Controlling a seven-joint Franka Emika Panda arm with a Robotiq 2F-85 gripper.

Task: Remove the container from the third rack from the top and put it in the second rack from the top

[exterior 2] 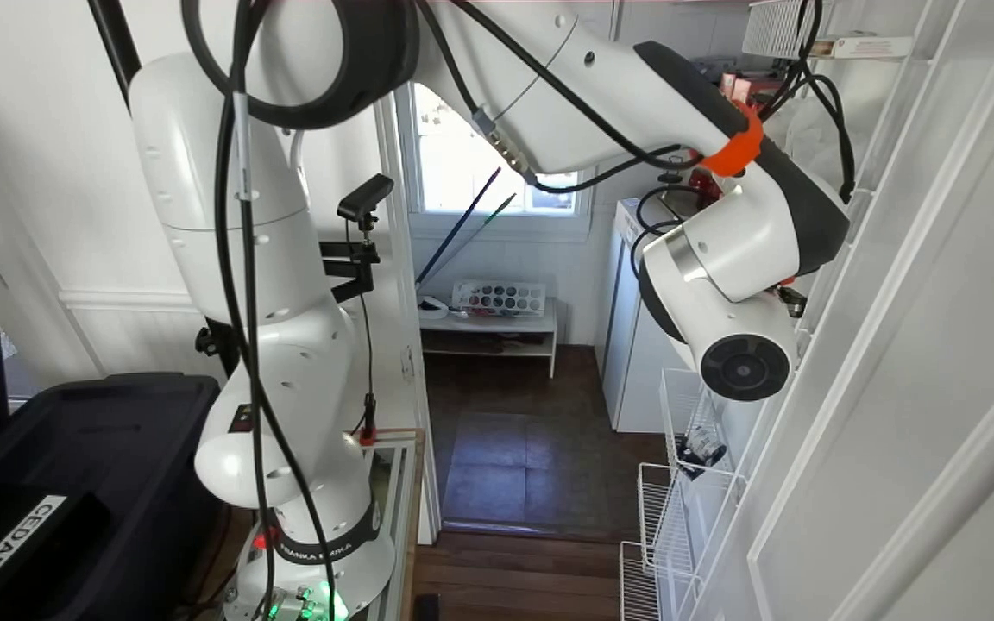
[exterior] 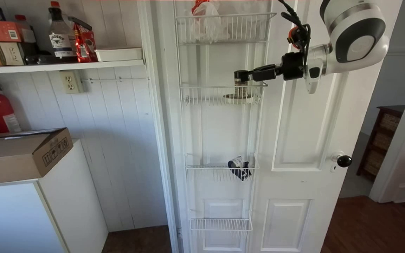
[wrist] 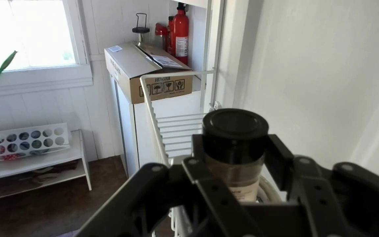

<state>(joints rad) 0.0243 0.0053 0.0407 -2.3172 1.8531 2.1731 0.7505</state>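
Observation:
The container point(exterior: 241, 91) is a slim bottle with a black cap, see-through body and pale label. It is upright inside the third rack from the top point(exterior: 209, 86), above a pale round ring-shaped item point(exterior: 229, 97). I cannot tell whether its base rests on anything. My gripper point(exterior: 250, 75) reaches in from the door-knob side; in the wrist view the gripper point(wrist: 237, 148) has a pad against each side of the container's cap point(wrist: 235, 131). The fourth rack from the top point(exterior: 206, 167) holds a dark-and-white crumpled object point(exterior: 239, 168). In an exterior view the arm hides gripper and container.
The second rack point(exterior: 237, 15) from the top holds plastic bags. A lower rack point(exterior: 220, 225) hangs below. The rack hangs on a white door point(exterior: 301, 133) with a black knob point(exterior: 344, 161). A cardboard box point(wrist: 161, 85) stands on a white cabinet beyond the third rack's wire rim point(wrist: 150, 108).

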